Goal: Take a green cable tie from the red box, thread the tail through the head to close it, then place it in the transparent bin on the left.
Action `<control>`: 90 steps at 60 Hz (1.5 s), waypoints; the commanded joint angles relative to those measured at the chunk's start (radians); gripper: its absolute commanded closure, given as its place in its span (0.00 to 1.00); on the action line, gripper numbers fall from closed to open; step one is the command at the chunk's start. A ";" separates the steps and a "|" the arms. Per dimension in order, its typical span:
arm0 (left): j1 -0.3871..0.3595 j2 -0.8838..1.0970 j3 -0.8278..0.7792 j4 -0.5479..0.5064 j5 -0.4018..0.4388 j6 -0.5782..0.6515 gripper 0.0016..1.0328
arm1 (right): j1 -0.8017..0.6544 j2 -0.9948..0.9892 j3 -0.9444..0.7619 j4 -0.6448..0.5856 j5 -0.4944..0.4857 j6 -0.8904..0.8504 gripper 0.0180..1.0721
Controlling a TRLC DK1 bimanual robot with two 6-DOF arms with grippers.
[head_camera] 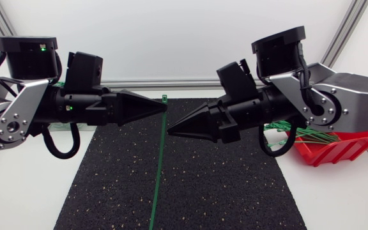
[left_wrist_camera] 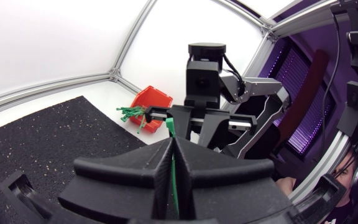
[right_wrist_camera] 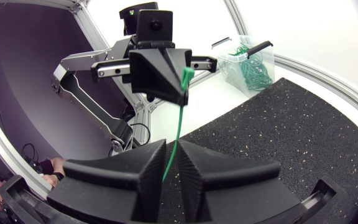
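L gripper (head_camera: 165,107) is pinching the green cable tie (head_camera: 157,179) just below its head, jaws pressed together. The strap is running nearward past the R gripper (head_camera: 169,133), whose jaws are standing slightly spread w/ the strap just beyond their tips.

- A black mat (head_camera: 222,179), rubbery and flecked with pale specks, lies along the middle of the white tabletop (head_camera: 18,191); bare white strips of tabletop show on either side of the mat.
- Just behind the mat's far edge runs a silver aluminium rail (head_camera: 171,83).
- Above that rail, beyond the mat, stands a plain white panel (head_camera: 171,38), smooth and softly glowing.
- Slanted aluminium posts (head_camera: 356,19) rise past the mat's far corners, framing the white side panels.
- The light over the mat is bright, even and diffuse.
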 commanded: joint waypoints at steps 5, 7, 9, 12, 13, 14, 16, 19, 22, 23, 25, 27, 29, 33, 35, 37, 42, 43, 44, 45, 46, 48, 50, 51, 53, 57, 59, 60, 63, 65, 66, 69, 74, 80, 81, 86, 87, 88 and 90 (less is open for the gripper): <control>0.059 0.000 0.048 -0.058 0.041 -0.022 0.96 | -0.012 -0.033 -0.020 -0.084 0.017 -0.142 0.03; 0.065 0.007 0.055 -0.077 0.041 -0.022 0.96 | -0.012 -0.034 -0.020 -0.095 0.032 -0.159 0.03; 0.072 0.009 0.060 -0.084 0.043 -0.022 0.96 | -0.017 -0.039 -0.020 -0.098 0.035 -0.174 0.03; 0.082 0.012 0.064 -0.087 0.043 -0.021 0.96 | -0.031 -0.042 -0.011 -0.126 0.038 -0.210 0.03; 0.087 0.013 0.066 -0.091 0.044 -0.021 0.96 | -0.031 -0.042 -0.005 -0.144 0.038 -0.226 0.03; 0.095 0.019 0.071 -0.094 0.050 -0.019 0.96 | -0.031 -0.038 0.009 -0.189 0.035 -0.271 0.03; 0.108 0.032 0.081 -0.100 0.067 -0.017 0.96 | -0.037 -0.030 0.029 -0.256 0.035 -0.346 0.03; 0.119 0.049 0.097 -0.107 0.084 -0.017 0.96 | -0.052 -0.021 0.052 -0.333 0.035 -0.427 0.03; 0.139 0.067 0.115 -0.112 0.106 -0.017 0.96 | -0.054 -0.005 0.080 -0.419 0.038 -0.507 0.03; 0.145 0.069 0.120 -0.112 0.110 -0.016 0.96 | -0.054 -0.001 0.087 -0.445 0.040 -0.536 0.03; 0.159 0.076 0.127 -0.114 0.116 -0.016 0.96 | -0.061 0.008 0.103 -0.497 0.050 -0.608 0.03; 0.162 0.084 0.137 -0.114 0.121 -0.016 0.96 | -0.061 0.010 0.111 -0.538 0.080 -0.662 0.03; 0.185 0.104 0.153 -0.114 0.153 -0.016 0.96 | -0.057 0.008 0.112 -0.578 0.130 -0.745 0.03; 0.200 0.128 0.175 -0.123 0.173 -0.016 0.97 | -0.048 0.007 0.114 -0.601 0.178 -0.779 0.03; 0.207 0.142 0.187 -0.132 0.182 -0.016 0.97 | -0.043 0.008 0.115 -0.617 0.207 -0.803 0.03; 0.214 0.156 0.196 -0.141 0.196 -0.017 0.97 | -0.037 0.008 0.117 -0.638 0.227 -0.842 0.03; 0.222 0.200 0.235 -0.204 0.234 -0.021 0.97 | -0.032 0.008 0.123 -0.644 0.271 -0.855 0.03; 0.223 0.211 0.242 -0.221 0.240 -0.021 0.97 | -0.032 0.012 0.127 -0.644 0.287 -0.857 0.03; 0.225 0.217 0.250 -0.233 0.245 -0.021 0.97 | -0.031 0.013 0.130 -0.644 0.299 -0.857 0.03; 0.227 0.230 0.259 -0.250 0.253 -0.021 0.97 | -0.028 0.016 0.132 -0.644 0.311 -0.858 0.03; 0.230 0.236 0.265 -0.261 0.256 -0.021 0.97 | -0.028 0.018 0.135 -0.644 0.322 -0.863 0.03; 0.231 0.248 0.273 -0.265 0.262 -0.021 0.97 | -0.025 0.021 0.140 -0.647 0.340 -0.878 0.03; 0.236 0.257 0.281 -0.275 0.268 -0.021 0.97 | -0.023 0.025 0.143 -0.641 0.370 -0.888 0.03; 0.239 0.262 0.284 -0.276 0.274 -0.021 0.97 | -0.023 0.032 0.147 -0.637 0.386 -0.886 0.03; 0.242 0.268 0.287 -0.278 0.279 -0.021 0.97 | -0.022 0.045 0.164 -0.640 0.419 -0.883 0.03; 0.245 0.282 0.295 -0.279 0.283 -0.021 0.97 | -0.019 0.062 0.187 -0.672 0.449 -0.932 0.03; 0.248 0.285 0.296 -0.282 0.288 -0.021 0.97 | -0.019 0.067 0.187 -0.660 0.485 -0.943 0.03; 0.250 0.288 0.299 -0.282 0.290 -0.021 0.97 | -0.019 0.068 0.184 -0.649 0.501 -0.953 0.03; 0.259 0.300 0.307 -0.287 0.300 -0.021 0.97 | -0.009 0.076 0.180 -0.632 0.547 -1.006 0.03; 0.262 0.312 0.316 -0.292 0.306 -0.021 0.97 | -0.006 0.087 0.180 -0.643 0.561 -1.042 0.03; 0.265 0.316 0.319 -0.295 0.308 -0.021 0.97 | -0.003 0.087 0.178 -0.646 0.567 -1.070 0.03; 0.273 0.329 0.331 -0.301 0.316 -0.021 0.97 | 0.003 0.073 0.155 -0.591 0.569 -1.128 0.03; 0.288 0.343 0.341 -0.302 0.316 -0.021 0.97 | 0.023 0.012 0.057 -0.318 0.583 -1.142 0.03; 0.297 0.354 0.344 -0.302 0.317 -0.021 0.97 | 0.057 -0.025 -0.026 -0.091 0.609 -1.194 0.03; 0.299 0.354 0.344 -0.302 0.317 -0.021 0.97 | 0.060 -0.025 -0.031 -0.072 0.613 -1.207 0.04; 0.305 0.360 0.345 -0.302 0.322 -0.021 0.97 | 0.080 -0.013 -0.044 0.008 0.656 -1.289 0.04; 0.306 0.362 0.347 -0.302 0.323 -0.021 0.97 | 0.080 -0.011 -0.043 0.012 0.659 -1.305 0.04; 0.308 0.362 0.347 -0.304 0.323 -0.021 0.97 | 0.083 -0.008 -0.043 0.017 0.667 -1.320 0.04; 0.309 0.365 0.348 -0.308 0.326 -0.021 0.97 | 0.093 -0.005 -0.043 0.028 0.672 -1.362 0.04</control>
